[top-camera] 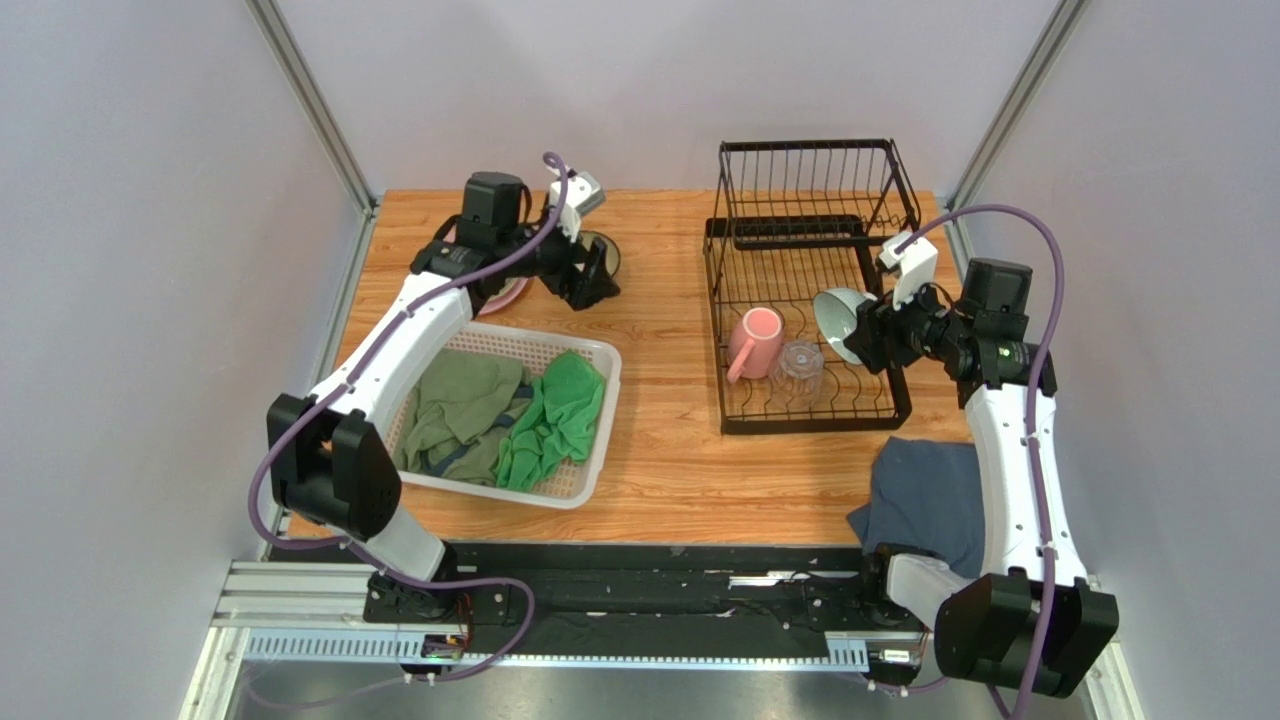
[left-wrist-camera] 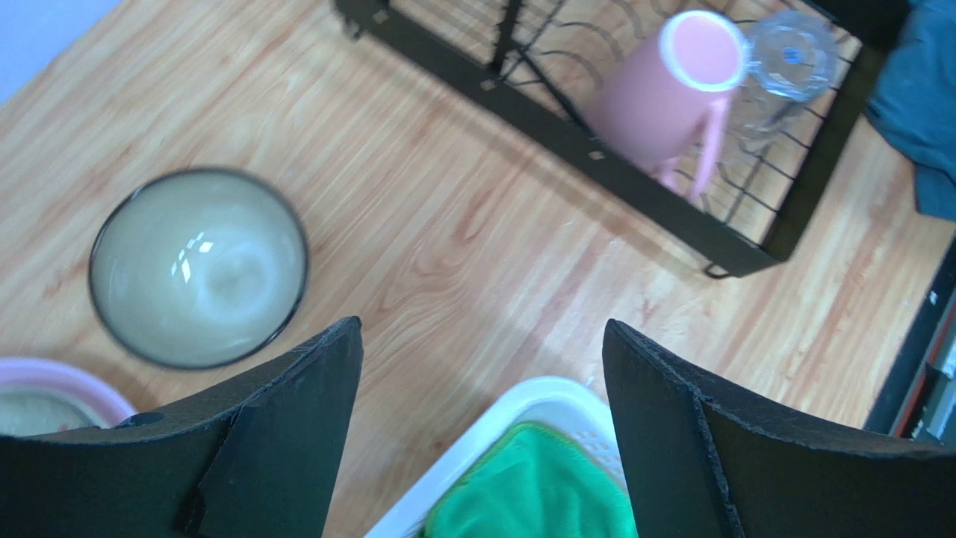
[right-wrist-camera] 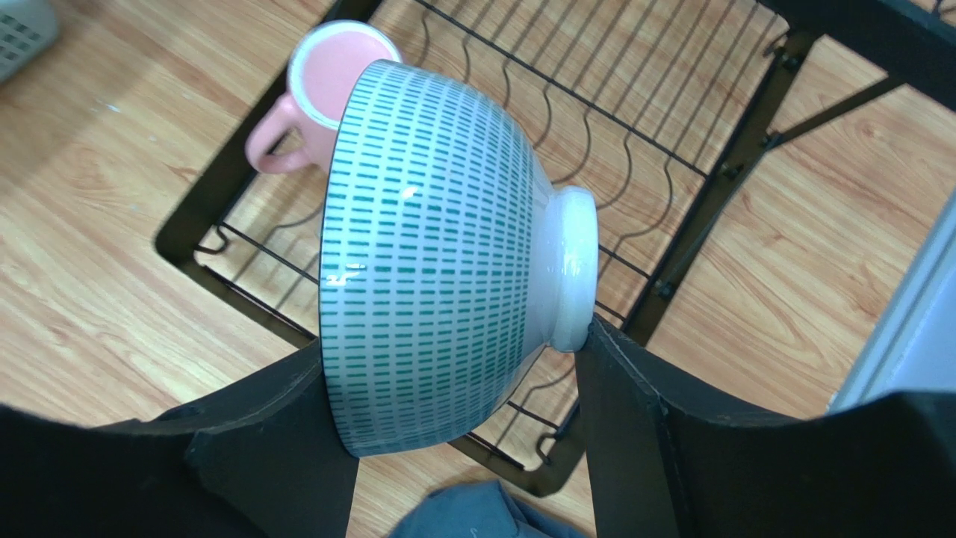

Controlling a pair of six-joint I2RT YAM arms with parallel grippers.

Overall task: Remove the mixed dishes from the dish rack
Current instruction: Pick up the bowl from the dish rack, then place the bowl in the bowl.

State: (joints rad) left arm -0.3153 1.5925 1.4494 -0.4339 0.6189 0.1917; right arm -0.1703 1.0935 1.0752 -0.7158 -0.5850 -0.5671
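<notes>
My right fingers are clenched on the teal bowl, which hangs tipped on its side over the right end of the dish rack, above the lower tray. One finger seems to bear near the rim and the other against the small foot. That is a thin hold on glazed curves, so I judge a quick swing or twist could let it slide out and drop onto the wires.

The pink mug and clear glass cup stand just beside it in the tray. A low sweep toward the desk could knock the light cup over.

My left fingers are released and empty, above the desk near the brown-olive bowl.
</notes>
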